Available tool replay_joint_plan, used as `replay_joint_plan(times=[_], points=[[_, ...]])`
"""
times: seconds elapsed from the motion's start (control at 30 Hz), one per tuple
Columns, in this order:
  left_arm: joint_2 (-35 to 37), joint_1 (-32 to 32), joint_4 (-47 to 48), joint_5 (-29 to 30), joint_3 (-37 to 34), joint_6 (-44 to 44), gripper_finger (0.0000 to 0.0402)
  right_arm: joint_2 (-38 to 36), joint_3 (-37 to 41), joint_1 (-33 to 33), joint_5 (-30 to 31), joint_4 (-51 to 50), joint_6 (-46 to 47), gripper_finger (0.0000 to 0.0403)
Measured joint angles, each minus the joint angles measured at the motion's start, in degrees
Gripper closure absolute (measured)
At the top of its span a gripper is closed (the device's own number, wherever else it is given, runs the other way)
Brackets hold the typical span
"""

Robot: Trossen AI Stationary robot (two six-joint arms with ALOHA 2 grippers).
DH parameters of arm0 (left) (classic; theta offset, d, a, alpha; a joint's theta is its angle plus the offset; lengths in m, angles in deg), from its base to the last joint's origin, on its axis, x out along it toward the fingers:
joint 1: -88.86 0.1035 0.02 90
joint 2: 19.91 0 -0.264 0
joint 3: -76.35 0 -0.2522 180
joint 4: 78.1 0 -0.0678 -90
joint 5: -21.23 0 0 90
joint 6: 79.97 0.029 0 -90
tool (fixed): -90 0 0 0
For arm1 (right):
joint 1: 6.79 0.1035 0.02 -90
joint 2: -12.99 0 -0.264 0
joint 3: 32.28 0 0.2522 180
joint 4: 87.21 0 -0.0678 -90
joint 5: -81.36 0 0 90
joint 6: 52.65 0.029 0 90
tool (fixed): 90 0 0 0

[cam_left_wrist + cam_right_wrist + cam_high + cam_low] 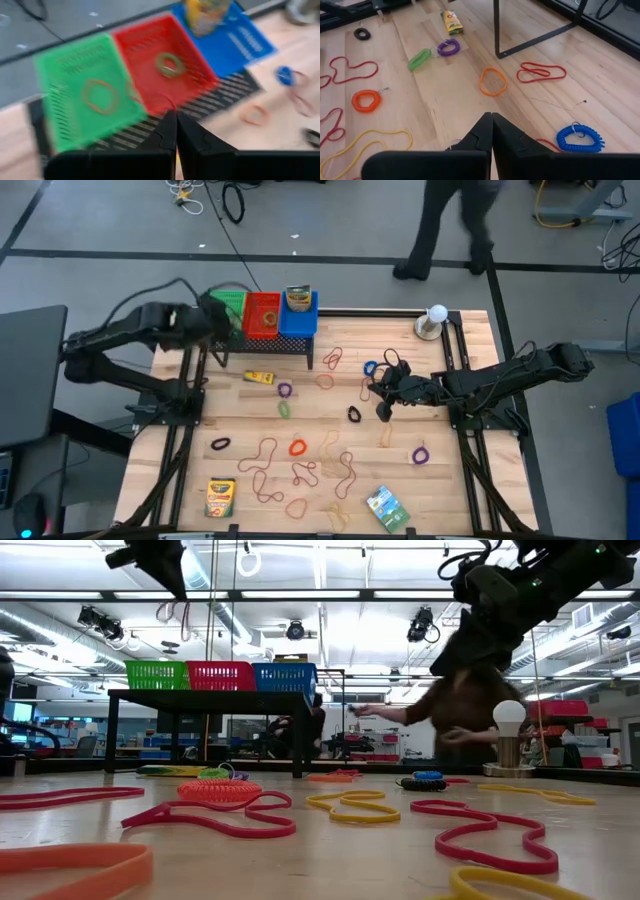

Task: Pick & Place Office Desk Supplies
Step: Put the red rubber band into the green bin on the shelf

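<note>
Left pincer (176, 131), pressed together, empty, is moving over green basket; right pincer (491, 131), also together, should be spread before the orange band (493, 81) is grabbed.

A black wire-mesh rack (262, 340) stands at the far edge of the wooden table (460, 480), carrying a green basket (229, 306), a red basket (262, 313) and a blue basket (298, 318). A white ball on a round base (434, 320) stands near the far right corner. A person (455, 225) walks on the floor beyond the table.

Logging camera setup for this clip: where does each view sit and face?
High: overhead, slanting down; both arms, left tool, right tool.
Low: tabletop level, facing the room; arms overhead.
Left wrist: over the green basket; own shut fingers.
Right wrist: over the table; own shut fingers.
Shared: blue coil.
</note>
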Motion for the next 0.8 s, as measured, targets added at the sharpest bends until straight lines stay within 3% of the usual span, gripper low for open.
replay_joint_plan(times=[0.17, 0.43, 0.57, 0.8], points=[[1.4, 13.7, -6.1, -4.0, 0.0, 17.8, 0.0398, 0.0, 0.0, 0.0, 0.6, 0.0, 1.0, 0.0394], [-1.1, 37.6, -12.9, -22.9, 0.0, 38.8, 0.0398, 0.0, 0.0, 0.0, 1.0, 0.0, 1.3, 0.0394], [-2.2, 44.1, -14.5, -30.3, -3.2, 43.3, 0.0398, 0.0, 0.0, 0.0, 2.0, 0.0, 2.0, 0.0394], [-1.3, 49.8, -23.6, -36.1, -14.3, 45.6, 0.0398, 0.0, 0.0, 0.0, 2.7, 0.0, 2.2, 0.0394]])
